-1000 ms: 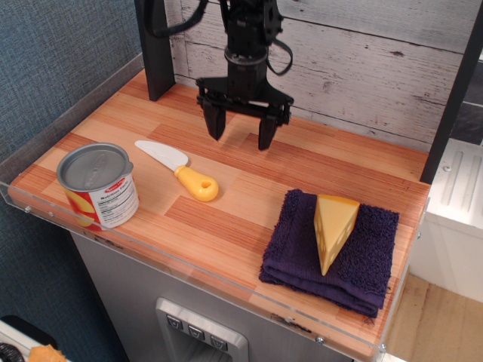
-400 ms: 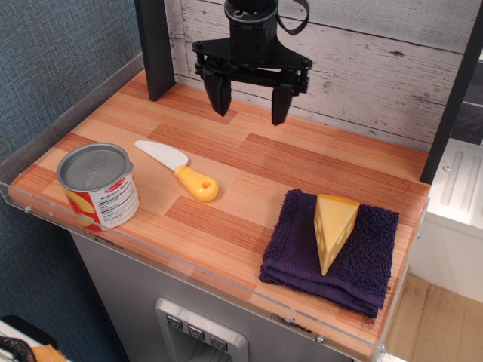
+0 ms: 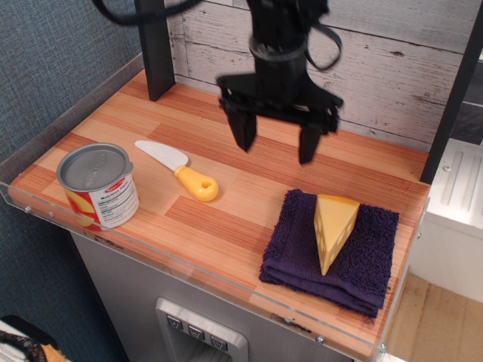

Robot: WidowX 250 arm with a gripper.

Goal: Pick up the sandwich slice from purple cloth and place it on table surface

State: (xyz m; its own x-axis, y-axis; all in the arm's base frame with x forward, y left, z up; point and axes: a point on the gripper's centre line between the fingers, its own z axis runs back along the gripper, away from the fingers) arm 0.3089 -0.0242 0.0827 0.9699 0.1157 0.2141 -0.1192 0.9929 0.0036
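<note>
The sandwich slice (image 3: 332, 228), a yellow-orange holed wedge, lies on the dark purple cloth (image 3: 366, 264) at the front right of the wooden table surface (image 3: 226, 211), its point toward the front. My gripper (image 3: 276, 145) hangs open and empty in the air above the table's middle, up and to the left of the wedge, its black fingers (image 3: 243, 130) spread wide and pointing down. Nothing is between them.
A white knife with a yellow handle (image 3: 179, 171) lies left of centre. A tin can (image 3: 99, 185) stands at the front left. A clear acrylic rim (image 3: 189, 264) runs along the front edge. A black post (image 3: 155, 49) stands at the back left.
The gripper has moved from the back of the table toward the front and right, closer to the cloth, and stays open. The wedge, cloth, knife and can have not moved.
</note>
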